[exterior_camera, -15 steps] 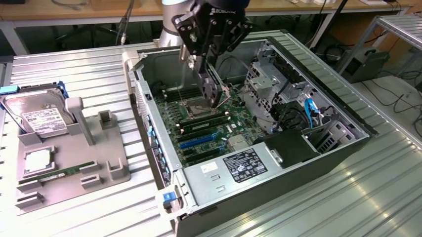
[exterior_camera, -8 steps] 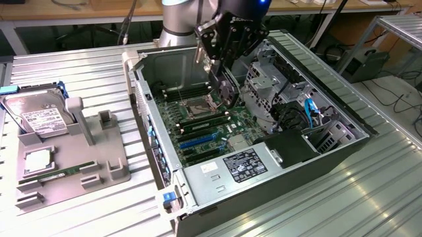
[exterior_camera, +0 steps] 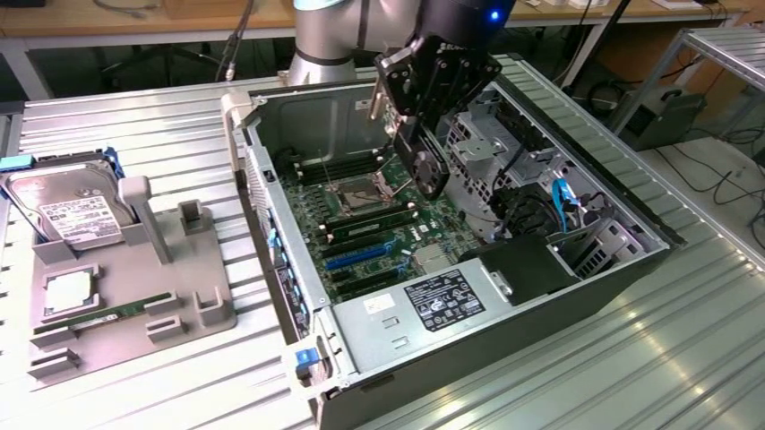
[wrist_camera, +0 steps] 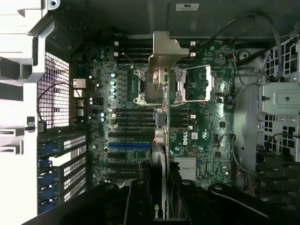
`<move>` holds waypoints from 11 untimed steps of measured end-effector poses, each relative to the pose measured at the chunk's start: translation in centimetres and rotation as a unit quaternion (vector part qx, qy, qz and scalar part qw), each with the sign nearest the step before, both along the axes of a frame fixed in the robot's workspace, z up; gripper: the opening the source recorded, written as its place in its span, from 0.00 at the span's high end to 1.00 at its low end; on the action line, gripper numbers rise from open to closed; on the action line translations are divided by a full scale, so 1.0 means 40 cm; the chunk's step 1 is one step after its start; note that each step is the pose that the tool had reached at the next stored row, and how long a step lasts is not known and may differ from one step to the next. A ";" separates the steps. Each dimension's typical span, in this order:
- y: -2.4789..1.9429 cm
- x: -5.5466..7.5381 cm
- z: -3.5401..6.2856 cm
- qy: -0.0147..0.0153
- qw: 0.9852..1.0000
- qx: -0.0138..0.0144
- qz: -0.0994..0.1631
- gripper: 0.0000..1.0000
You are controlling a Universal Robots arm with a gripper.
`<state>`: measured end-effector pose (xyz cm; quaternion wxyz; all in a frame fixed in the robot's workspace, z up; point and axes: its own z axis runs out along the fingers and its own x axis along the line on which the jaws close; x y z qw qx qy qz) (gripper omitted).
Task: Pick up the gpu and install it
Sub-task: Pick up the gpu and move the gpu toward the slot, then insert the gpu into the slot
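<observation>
Holding the card: black robot gripper (exterior_camera: 413,134) (wrist_camera: 161,190), fingers (wrist_camera: 138,199) pressed on both flat faces of the thin dark gpu (exterior_camera: 427,170) (wrist_camera: 160,154) with black cooler; opening just as wide as the card is thick.
Gpu position: inside the open case, over the motherboard, held on its long edge, its length roughly level; contact with the board cannot be told.
Gpu in the wrist view: seen from its edge, running across the socket, with the silvery metal bracket (wrist_camera: 165,52) at the end far from the fingers and a small green logo at the near end.
Case: black tower computer case (exterior_camera: 538,340), lying on its side with the inside open to above, on a ribbed metal table (exterior_camera: 156,125).
Motherboard: green circuit board (exterior_camera: 389,228) (wrist_camera: 201,136) on the case floor, with a silvery open processor socket (exterior_camera: 358,193) (wrist_camera: 194,84) and a long blue expansion slot (exterior_camera: 358,257) (wrist_camera: 129,146) just beside the card's edge in the wrist view.
Power supply: grey box with a dark label (exterior_camera: 442,300) in the near corner of the case.
Holder: grey plastic tray (exterior_camera: 210,300) on the table, at the exterior view's left of the case, well apart from the gripper.
In the holder: silver boxy hard drive with white label (exterior_camera: 66,210), leaning upright; square silvery processor chip (exterior_camera: 66,294); narrow green memory stick (exterior_camera: 102,315), standing on its long edge.
</observation>
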<state>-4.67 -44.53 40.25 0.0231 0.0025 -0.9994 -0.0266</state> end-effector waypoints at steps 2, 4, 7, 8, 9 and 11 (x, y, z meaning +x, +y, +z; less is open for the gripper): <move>0.000 0.000 0.000 0.000 1.000 0.000 0.000 0.74; 0.000 0.000 0.000 0.000 1.000 0.000 0.000 0.74; 0.000 0.000 0.000 0.000 1.000 0.000 0.000 0.74; 0.000 0.000 0.000 0.000 1.000 0.000 0.000 0.74; 0.000 0.000 0.000 0.000 1.000 0.000 0.000 0.74; 0.000 0.000 0.000 0.000 1.000 0.000 0.000 0.74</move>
